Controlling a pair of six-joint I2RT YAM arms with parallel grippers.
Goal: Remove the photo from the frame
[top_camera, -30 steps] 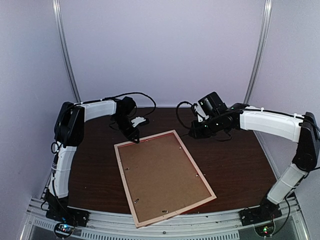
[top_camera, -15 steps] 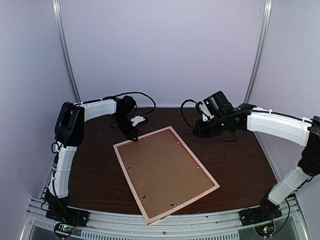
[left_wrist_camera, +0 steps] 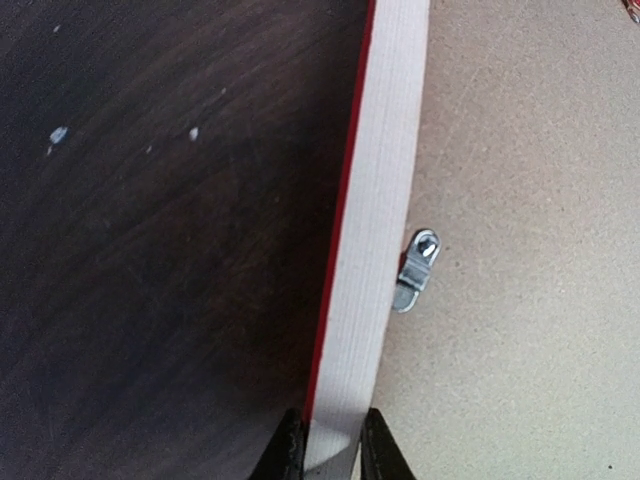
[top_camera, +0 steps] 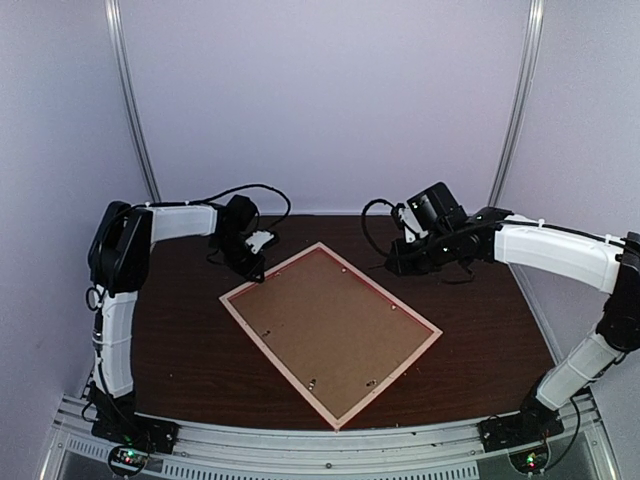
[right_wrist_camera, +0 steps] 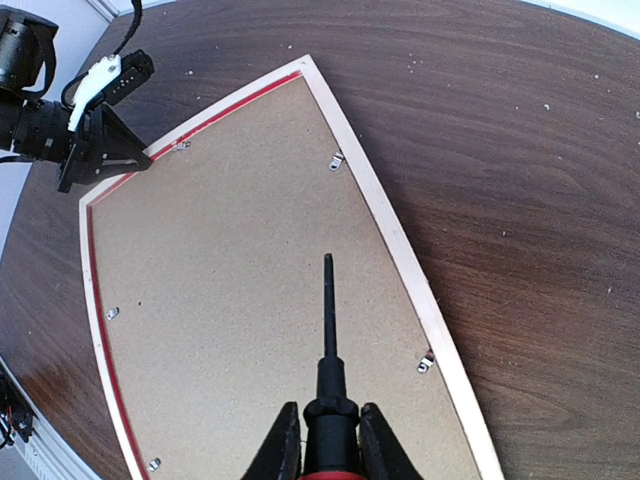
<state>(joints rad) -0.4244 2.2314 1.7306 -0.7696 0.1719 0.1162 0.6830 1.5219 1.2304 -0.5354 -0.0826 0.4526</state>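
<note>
The frame (top_camera: 383,290) lies face down on the dark table, its pale wood rim up and its red side showing. The brown backing board (top_camera: 330,330) fills it and hides the photo. My left gripper (top_camera: 252,272) is shut on the frame's rim near its far left corner; in the left wrist view the fingers (left_wrist_camera: 290,455) pinch the rim (left_wrist_camera: 375,220). My right gripper (right_wrist_camera: 322,440) is shut on a screwdriver (right_wrist_camera: 328,320) with a black shaft, held above the backing board (right_wrist_camera: 230,280) near the frame's right rim (right_wrist_camera: 400,260).
Small metal clips (left_wrist_camera: 415,268) hold the backing board along the rim; another one (right_wrist_camera: 427,362) sits by the right rim. The frame's near corner lies close to the table's front edge (top_camera: 330,432). Cables (top_camera: 270,190) loop from my arms.
The frame has turned counter-clockwise on the table, its near corner swinging right. My left gripper has moved left with the far left corner. The right arm drew back slightly, then held still.
</note>
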